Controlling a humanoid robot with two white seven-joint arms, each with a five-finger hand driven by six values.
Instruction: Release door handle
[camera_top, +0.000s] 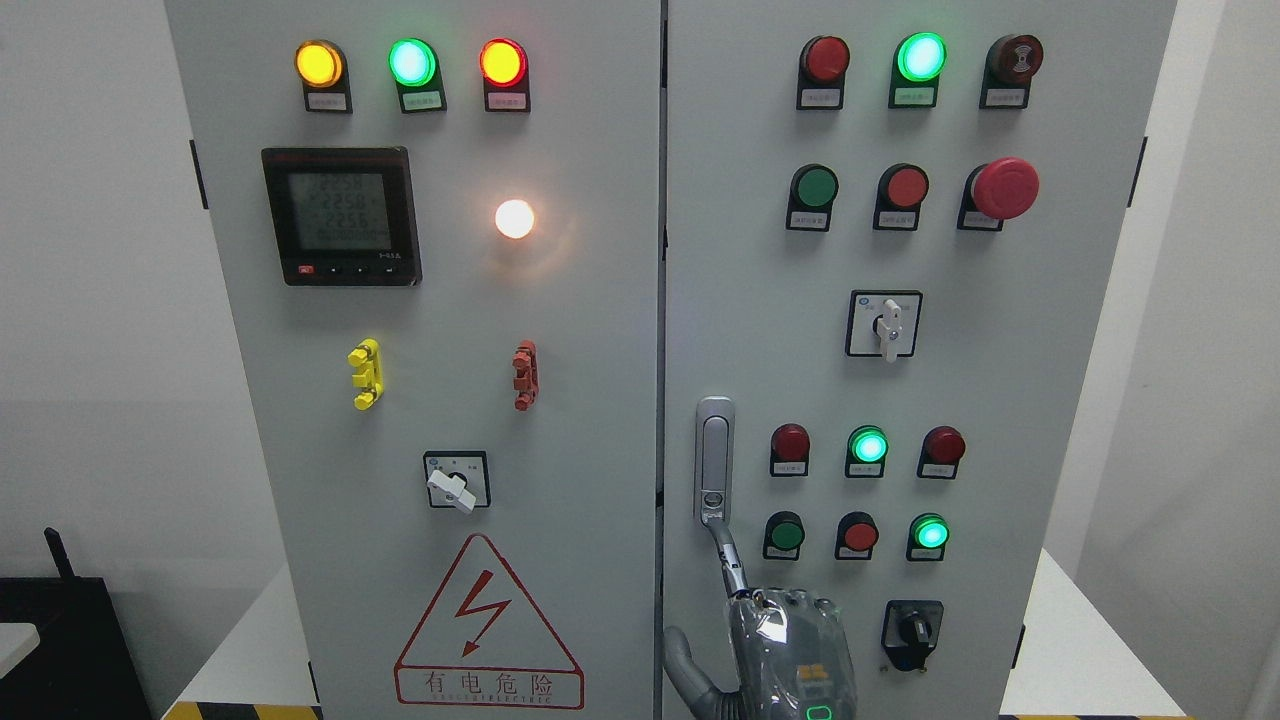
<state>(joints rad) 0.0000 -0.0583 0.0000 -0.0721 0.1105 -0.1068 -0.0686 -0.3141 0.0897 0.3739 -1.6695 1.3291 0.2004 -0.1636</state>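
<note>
On the grey cabinet's (450, 400) right door, the silver door handle (714, 455) stands upright just above the plastic-wrapped robot hand (790, 650), one finger (728, 560) reaching its lower end, grip seemingly loose but unclear, with white floor (1060, 640) beneath and pale walls around.

Industrial electrical test or training room. Indicated by a grey two-door control cabinet (560, 330) carrying lit pilot lamps (411, 62), push buttons (906, 187), a red emergency-stop button (1005, 188), rotary selector switches (884, 326), a digital power meter (340, 216) and a high-voltage warning triangle (488, 625). Surrounded by plain white walls (90, 250).
</note>
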